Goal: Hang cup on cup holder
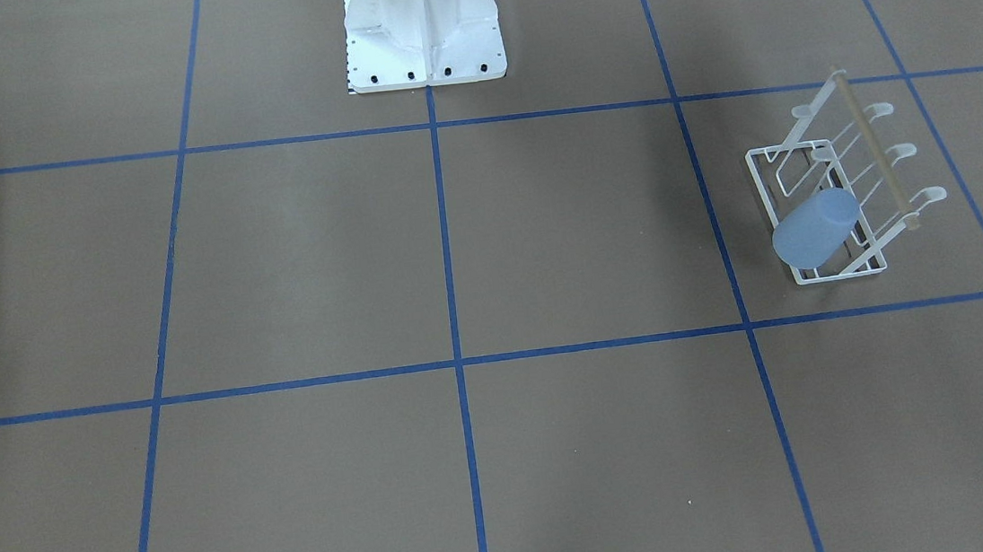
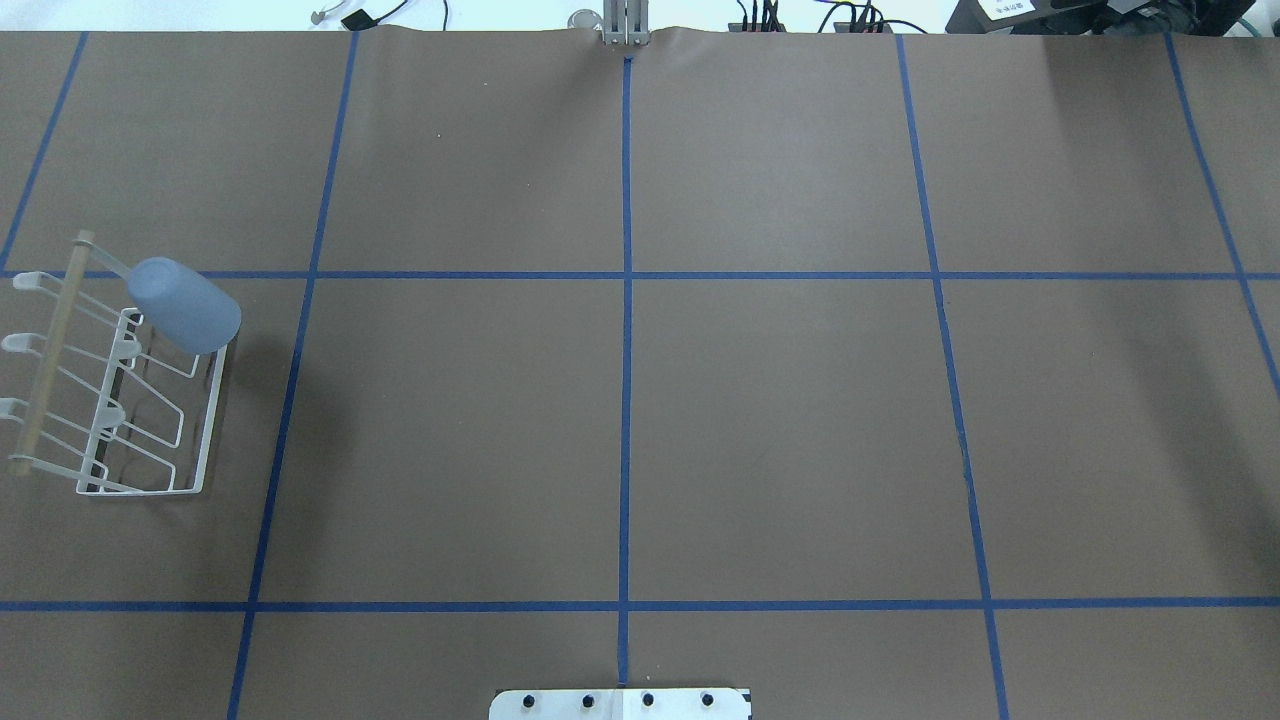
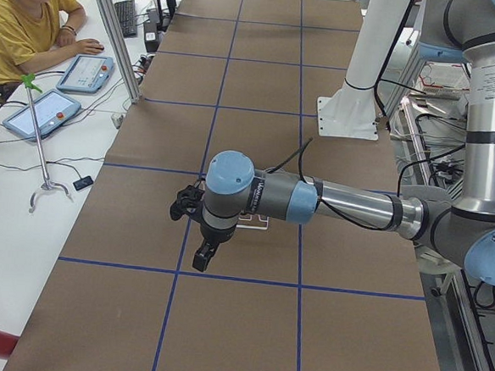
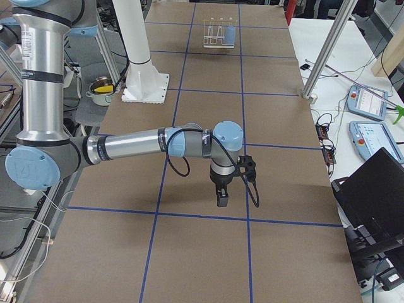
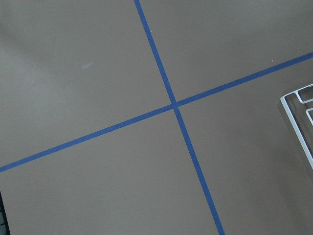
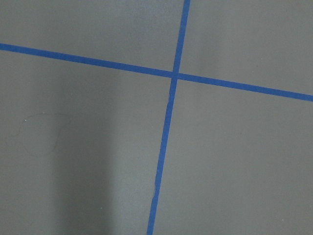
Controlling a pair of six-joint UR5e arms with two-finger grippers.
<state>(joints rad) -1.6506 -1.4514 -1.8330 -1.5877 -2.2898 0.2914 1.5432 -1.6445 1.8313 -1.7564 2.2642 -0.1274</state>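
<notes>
The light blue cup (image 1: 816, 229) sits tilted, mouth down, over a peg at one end of the white wire cup holder (image 1: 843, 273). In the overhead view the cup (image 2: 185, 303) and the cup holder (image 2: 211, 420) stand at the table's far left. Both are small and far in the exterior right view: the cup (image 4: 231, 35), the cup holder (image 4: 213, 33). My left gripper (image 3: 204, 255) hangs above the table near the rack; I cannot tell if it is open. My right gripper (image 4: 222, 197) hangs over bare table, far from the rack; I cannot tell its state. The left wrist view shows only a rack corner (image 5: 297, 121).
The white robot pedestal (image 1: 422, 21) stands at the table's edge. Blue tape lines (image 2: 626, 400) divide the brown table top. An operator (image 3: 21, 17) sits at a side desk with tablets (image 3: 44, 110). A laptop (image 4: 372, 189) stands beside the table.
</notes>
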